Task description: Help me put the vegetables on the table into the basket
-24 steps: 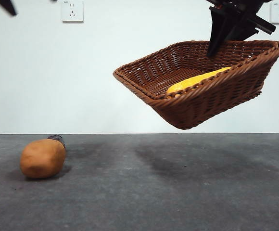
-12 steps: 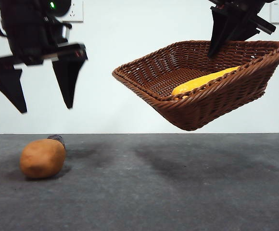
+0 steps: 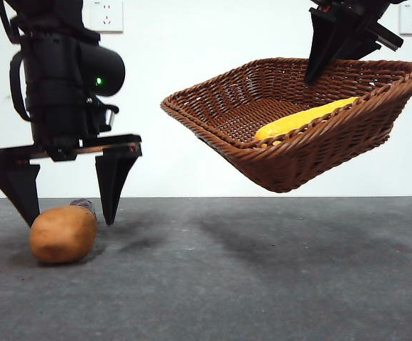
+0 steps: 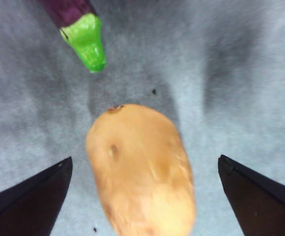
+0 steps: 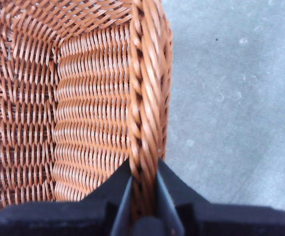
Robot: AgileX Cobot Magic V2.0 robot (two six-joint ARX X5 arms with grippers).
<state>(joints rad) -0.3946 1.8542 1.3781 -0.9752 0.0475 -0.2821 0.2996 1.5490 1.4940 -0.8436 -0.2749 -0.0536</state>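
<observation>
Currently my left tool (image 3: 67,202) hangs low over the potato (image 3: 63,234), jaws wide apart, one to each side of it and clear of its skin. Eggplant (image 4: 78,24) lies just beyond the potato's far end, green cap pointing toward it; both rest on the bench (image 3: 263,284).

Right tool (image 5: 143,196) is clamped on the basket (image 3: 291,128) rim, holding it in the air, tilted, with the corn cob (image 3: 305,119) lying inside against the lower wall.

Risks as I judge them:
- Potato is smooth and rounded; jaws closing off its middle could squirt it out, maybe into the eggplant.
- Basket hangs from one rim pinch; it may pivot or slip.
- More tilt could roll the corn out.
</observation>
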